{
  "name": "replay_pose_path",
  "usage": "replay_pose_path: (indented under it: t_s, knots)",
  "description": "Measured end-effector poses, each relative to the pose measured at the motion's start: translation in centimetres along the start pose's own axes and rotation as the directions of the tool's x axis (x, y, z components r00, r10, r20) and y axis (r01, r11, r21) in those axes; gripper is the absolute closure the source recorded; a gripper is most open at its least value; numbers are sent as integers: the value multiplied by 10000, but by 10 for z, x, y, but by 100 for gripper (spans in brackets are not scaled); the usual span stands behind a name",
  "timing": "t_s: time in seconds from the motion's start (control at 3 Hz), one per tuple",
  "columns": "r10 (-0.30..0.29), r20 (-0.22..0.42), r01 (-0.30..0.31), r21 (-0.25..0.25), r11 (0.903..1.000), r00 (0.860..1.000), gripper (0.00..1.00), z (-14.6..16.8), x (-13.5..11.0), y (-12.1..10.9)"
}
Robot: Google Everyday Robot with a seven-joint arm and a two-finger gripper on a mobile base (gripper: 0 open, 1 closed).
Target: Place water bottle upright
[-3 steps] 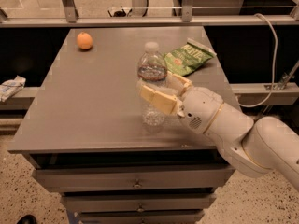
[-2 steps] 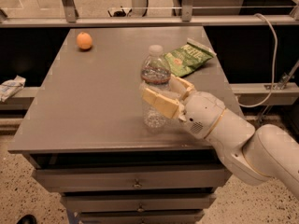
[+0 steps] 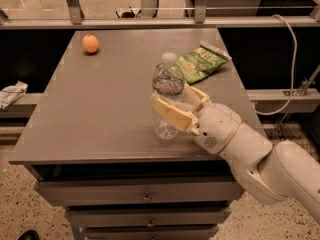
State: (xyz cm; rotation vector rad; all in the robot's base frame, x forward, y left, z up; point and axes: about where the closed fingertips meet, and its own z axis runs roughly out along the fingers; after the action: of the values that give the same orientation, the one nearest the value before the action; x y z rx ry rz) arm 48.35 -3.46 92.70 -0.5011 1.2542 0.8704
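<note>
The water bottle (image 3: 167, 86) is a clear ribbed plastic bottle with a white cap and a coloured label band near the neck. It stands upright on the grey table (image 3: 100, 109), its base near the front edge. My gripper (image 3: 176, 104) comes in from the lower right on a white arm. Its cream fingers (image 3: 172, 115) sit on either side of the bottle's middle, closed around it.
A green chip bag (image 3: 202, 60) lies just behind and right of the bottle. An orange (image 3: 90, 43) sits at the table's far left. Drawers run below the tabletop's front edge. A white cable hangs at the right.
The bottle and my gripper have shifted slightly right. The grip is unchanged.
</note>
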Motion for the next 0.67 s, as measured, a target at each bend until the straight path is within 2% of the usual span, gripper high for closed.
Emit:
replay_pose_path:
  t_s: [0.33, 0.67]
  knots:
    - [-173, 189, 172, 12, 9999, 9997, 100, -2, 0, 1]
    - [-343, 291, 353, -332, 9988, 9990, 100, 3, 3, 6]
